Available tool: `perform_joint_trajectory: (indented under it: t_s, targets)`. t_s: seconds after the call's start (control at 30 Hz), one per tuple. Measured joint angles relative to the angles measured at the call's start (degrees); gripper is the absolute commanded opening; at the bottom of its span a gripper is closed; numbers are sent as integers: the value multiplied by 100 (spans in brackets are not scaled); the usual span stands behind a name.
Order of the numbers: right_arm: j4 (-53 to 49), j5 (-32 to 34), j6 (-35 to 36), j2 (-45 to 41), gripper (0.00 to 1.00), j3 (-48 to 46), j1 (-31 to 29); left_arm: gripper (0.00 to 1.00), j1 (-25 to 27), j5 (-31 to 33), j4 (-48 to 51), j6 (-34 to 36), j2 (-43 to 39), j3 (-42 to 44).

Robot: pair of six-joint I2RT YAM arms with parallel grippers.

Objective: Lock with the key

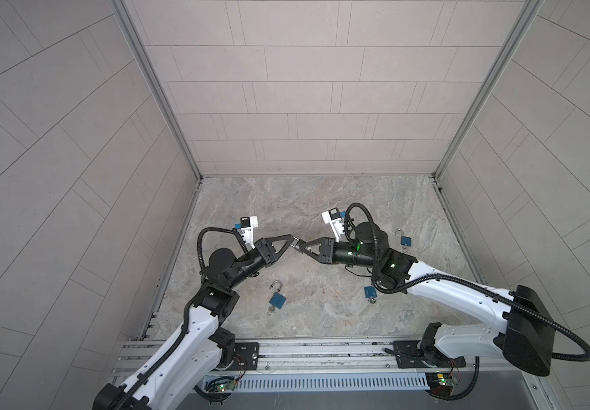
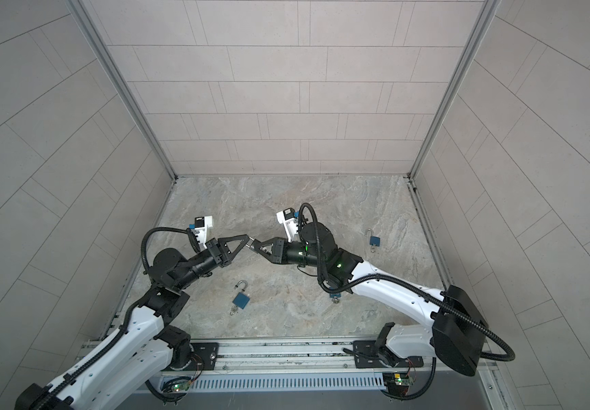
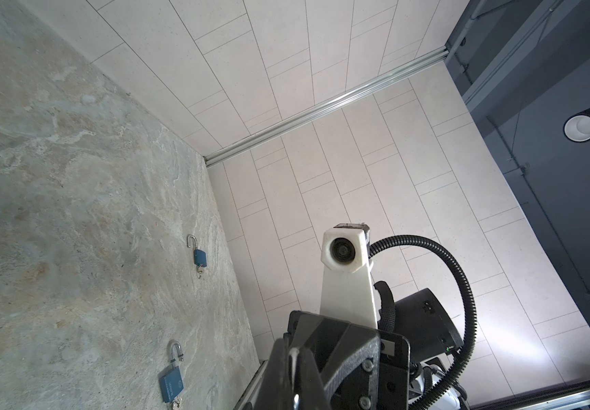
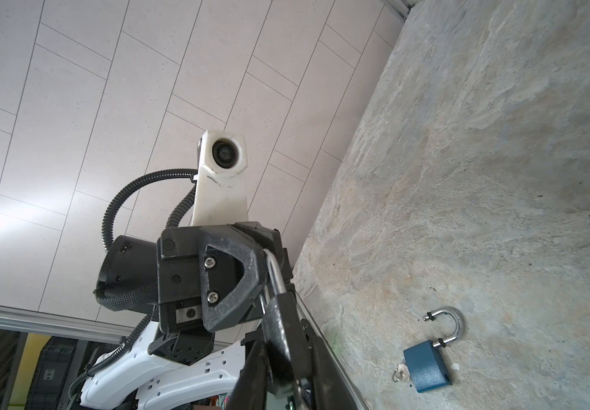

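In both top views my two grippers meet tip to tip above the middle of the stone floor. My right gripper (image 1: 300,245) (image 4: 283,355) is shut on the body of a padlock (image 4: 281,328), which looks dark in shadow. Its silver shackle (image 4: 275,273) points away from the right gripper, toward the left one. My left gripper (image 1: 292,237) (image 3: 291,358) is shut, with a thin silver edge between its fingers that looks like the top of that shackle. A silver bit, perhaps the key (image 4: 300,387), shows at the body's inner end. In a top view only a small silver piece (image 2: 251,245) shows between the tips.
Three blue padlocks with keys lie on the floor. One with an open shackle (image 1: 277,299) (image 4: 426,369) is near the left arm, another (image 1: 406,240) (image 3: 200,257) at the right. The third (image 1: 370,292) is partly under the right arm. Tiled walls enclose three sides.
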State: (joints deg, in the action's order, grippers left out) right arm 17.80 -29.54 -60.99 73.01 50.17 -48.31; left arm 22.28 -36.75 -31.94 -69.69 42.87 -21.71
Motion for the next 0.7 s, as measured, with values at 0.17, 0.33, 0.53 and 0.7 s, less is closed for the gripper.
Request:
perform_joint_trajectory:
  t_s: [0.17, 0.33, 0.53, 0.7]
  targets:
    - [-7, 0, -9, 127, 0, 66, 7, 0, -15, -13, -245, -133, 63, 144]
    - [-17, 9, 7, 330, 0, 225, 11, 0, -42, 168, -348, -234, 70, 232]
    - [-138, 46, 72, 579, 0, 570, 13, 0, -70, 468, -533, -382, 85, 256]
    - [-146, 39, 103, 796, 0, 782, 33, 0, -107, 656, -564, -446, 87, 273]
